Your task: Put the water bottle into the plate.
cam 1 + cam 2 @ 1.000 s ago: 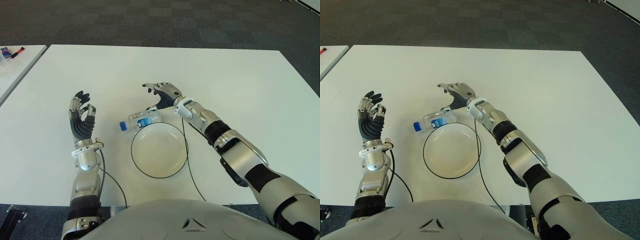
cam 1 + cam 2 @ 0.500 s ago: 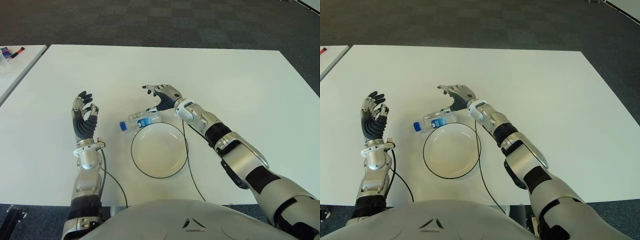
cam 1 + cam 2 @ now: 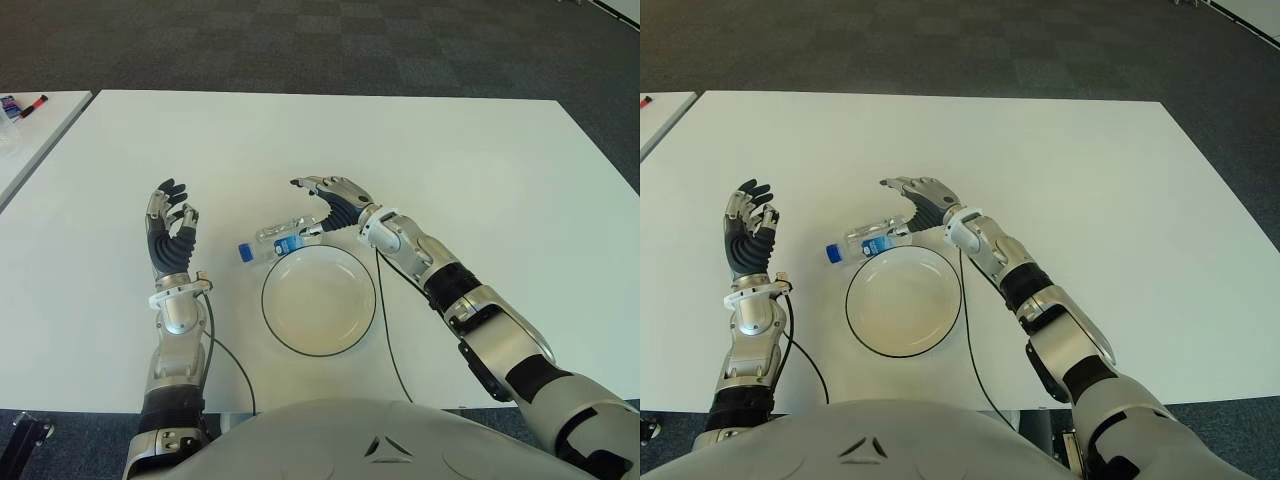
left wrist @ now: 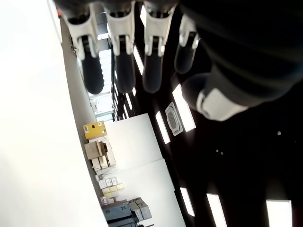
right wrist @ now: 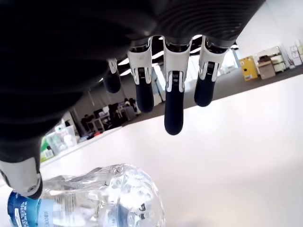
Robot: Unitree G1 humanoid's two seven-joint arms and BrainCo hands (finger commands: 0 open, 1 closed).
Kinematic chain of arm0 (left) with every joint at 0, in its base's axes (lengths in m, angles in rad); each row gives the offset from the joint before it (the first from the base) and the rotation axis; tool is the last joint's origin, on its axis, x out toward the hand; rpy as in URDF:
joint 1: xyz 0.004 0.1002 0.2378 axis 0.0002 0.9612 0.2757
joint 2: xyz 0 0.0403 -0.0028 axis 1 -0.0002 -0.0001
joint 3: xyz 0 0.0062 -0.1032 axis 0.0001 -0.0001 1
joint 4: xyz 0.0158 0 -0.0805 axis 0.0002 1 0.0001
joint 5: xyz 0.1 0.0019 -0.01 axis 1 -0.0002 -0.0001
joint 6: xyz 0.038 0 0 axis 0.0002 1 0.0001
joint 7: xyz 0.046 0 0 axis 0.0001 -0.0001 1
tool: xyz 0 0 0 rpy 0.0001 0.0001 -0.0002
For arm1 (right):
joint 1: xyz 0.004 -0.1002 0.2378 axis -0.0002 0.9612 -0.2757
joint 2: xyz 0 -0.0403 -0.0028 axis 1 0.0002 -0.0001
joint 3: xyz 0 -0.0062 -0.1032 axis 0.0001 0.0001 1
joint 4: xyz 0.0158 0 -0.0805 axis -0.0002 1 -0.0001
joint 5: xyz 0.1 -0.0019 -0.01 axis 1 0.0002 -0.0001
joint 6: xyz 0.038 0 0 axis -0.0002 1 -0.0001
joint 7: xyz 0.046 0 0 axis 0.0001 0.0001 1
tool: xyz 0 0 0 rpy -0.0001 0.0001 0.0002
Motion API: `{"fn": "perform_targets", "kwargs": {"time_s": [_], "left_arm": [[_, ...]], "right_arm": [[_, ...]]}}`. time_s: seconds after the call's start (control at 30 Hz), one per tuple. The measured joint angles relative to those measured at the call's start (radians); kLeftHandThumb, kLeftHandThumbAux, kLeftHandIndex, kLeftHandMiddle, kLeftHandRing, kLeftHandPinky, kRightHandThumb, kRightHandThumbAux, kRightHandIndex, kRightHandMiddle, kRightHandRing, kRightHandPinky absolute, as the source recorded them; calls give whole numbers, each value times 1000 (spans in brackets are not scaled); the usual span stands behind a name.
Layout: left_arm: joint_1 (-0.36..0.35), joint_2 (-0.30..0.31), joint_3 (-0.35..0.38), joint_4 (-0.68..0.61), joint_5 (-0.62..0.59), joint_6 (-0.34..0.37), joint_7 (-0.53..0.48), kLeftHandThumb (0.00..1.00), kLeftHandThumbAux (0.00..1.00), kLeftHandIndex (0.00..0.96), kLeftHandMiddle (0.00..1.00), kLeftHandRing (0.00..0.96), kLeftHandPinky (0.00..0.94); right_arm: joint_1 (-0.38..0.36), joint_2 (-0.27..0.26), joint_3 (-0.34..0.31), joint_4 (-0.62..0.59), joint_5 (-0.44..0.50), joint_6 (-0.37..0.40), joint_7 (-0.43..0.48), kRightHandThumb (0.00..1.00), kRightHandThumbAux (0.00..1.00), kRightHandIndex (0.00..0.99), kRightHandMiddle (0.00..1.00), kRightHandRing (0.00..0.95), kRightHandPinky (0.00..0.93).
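Water bottle: clear plastic water bottle (image 3: 279, 238) with a blue cap and a blue label, lying on its side on the table, cap end toward the robot's left, base end toward the right robot hand

Bottle and plate: the bottle lies outside the plate (image 3: 319, 299), just beyond its far rim and slightly to the left of it; whether it touches the rim cannot be told

Plate: round, pale, dark-edged, nothing in it, on the table in front of the robot's body

Right robot hand: the right robot hand (image 3: 328, 202) is over the base end of the bottle, palm down, fingers (image 5: 173, 97) spread and stretched out past the bottle; in the right wrist view the thumb tip is beside the bottle's label while the other fingertips are in the air above the table, open and holding nothing

Left robot hand: the left robot hand (image 3: 170, 232) is held roughly level above the table well to the left of the bottle, fingers relaxed and pointing forward, holding nothing

Table: white table (image 3: 480, 180) carrying bottle and plate

Cables: a thin black cable (image 3: 384, 320) runs from the right forearm past the plate's right edge toward the robot; another loops from the left wrist

Surroundings: dark carpet beyond the table; the corner of a second white table at far left with small coloured items on it
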State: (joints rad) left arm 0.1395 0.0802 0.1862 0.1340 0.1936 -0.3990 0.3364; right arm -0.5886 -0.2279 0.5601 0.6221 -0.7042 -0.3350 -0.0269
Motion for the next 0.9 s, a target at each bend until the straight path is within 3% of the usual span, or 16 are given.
{"fn": "perform_targets", "kwargs": {"time_s": [0.53,0.9], "left_arm": [[-4,0,-6,18,-3,-15,0,596,581,174,243,249,301],[-4,2,-8,25,3,-19,0,591,594,181,255,263,312]], "right_arm": [[59,-2,-40,-123,2,84,29,349,560,19,92,118,178],[79,-4,-59,-156,7,114,83,347,568,18,103,139,222]]}}
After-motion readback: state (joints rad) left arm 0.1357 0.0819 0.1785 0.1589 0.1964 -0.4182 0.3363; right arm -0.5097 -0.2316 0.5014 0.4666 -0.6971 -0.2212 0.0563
